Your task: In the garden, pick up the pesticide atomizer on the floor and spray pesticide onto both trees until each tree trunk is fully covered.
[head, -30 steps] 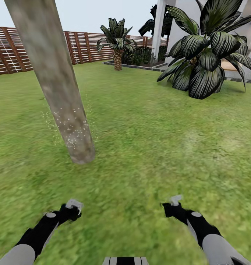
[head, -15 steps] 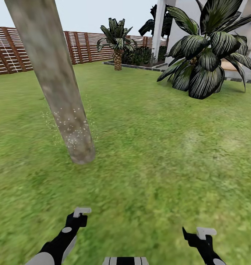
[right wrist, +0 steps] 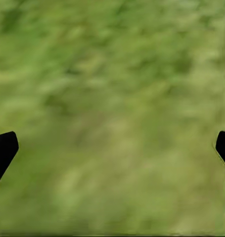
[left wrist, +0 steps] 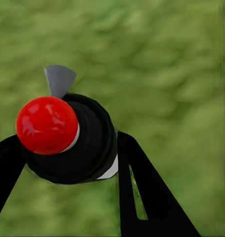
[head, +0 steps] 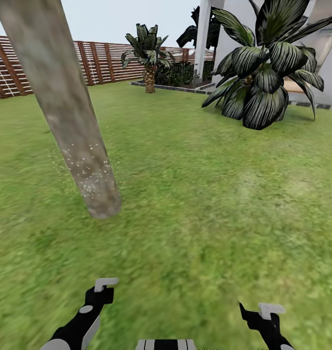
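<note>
Green lawn (head: 200, 194) fills the garden, backed by a brown slatted fence (head: 102, 61), a white house (head: 234, 29) and a dark-leaved palm bush (head: 263, 68) at the far right. On the left a thick pale grey-tan tree trunk (head: 64, 102) rises out of the grass, its long axis leaning up and to the left in the head view; a scatter of fine white specks (head: 90, 167) dots its lower part just above the ground.

Low in the head view both arms reach forward over the grass. The left claw (head: 103, 287) sits nearer the middle, the right claw (head: 266, 311) near the lower right edge.

In the left wrist view the left claw (left wrist: 67, 163) is clamped on the pesticide atomizer (left wrist: 67, 138): a round black body with a glossy red knob facing the camera and a small grey piece sticking out beyond it, so its long axis runs roughly along the fingers, away from the camera toward the grass. One black finger (left wrist: 142, 187) lies against its side.

In the right wrist view the right claw (right wrist: 112, 148) stands wide apart, its dark fingertips (right wrist: 3, 148) at opposite edges with nothing but blurred grass between them.
</note>
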Available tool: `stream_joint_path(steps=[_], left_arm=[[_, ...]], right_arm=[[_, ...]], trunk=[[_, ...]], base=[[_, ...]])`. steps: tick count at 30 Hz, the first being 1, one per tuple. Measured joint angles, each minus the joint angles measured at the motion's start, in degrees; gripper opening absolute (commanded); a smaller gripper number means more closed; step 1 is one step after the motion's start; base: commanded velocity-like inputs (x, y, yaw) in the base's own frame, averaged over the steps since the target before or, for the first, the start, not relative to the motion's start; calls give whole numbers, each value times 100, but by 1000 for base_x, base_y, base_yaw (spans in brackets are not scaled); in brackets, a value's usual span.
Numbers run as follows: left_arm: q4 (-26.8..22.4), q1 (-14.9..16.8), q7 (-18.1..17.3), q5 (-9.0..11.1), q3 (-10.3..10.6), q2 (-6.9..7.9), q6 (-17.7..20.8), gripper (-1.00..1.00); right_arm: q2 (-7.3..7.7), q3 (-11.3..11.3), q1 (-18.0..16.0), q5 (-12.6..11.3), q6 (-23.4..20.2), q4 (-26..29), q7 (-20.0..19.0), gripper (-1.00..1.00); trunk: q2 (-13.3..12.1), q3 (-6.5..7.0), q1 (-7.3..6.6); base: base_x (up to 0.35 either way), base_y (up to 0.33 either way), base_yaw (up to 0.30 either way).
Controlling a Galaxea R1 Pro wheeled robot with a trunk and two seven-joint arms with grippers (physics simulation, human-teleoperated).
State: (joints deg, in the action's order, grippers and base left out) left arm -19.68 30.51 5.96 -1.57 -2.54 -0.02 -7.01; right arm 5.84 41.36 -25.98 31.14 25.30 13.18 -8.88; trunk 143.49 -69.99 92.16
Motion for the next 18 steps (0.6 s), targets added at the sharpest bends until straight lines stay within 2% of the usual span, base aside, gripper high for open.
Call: stream_joint_path(steps=[11, 18], left_arm=[[-17, -4, -74, 0, 21, -7, -2, -100], [-18, -9, -78, -1, 26, -7, -37, -100]], right_arm=[[22, 3, -1, -3, 1, 0, 0, 100], [31, 4, -3, -3, 1, 0, 0, 100]], trunk=[[0, 16, 0], [-9, 193, -18]], base=[[0, 0, -294], [0, 0, -300]])
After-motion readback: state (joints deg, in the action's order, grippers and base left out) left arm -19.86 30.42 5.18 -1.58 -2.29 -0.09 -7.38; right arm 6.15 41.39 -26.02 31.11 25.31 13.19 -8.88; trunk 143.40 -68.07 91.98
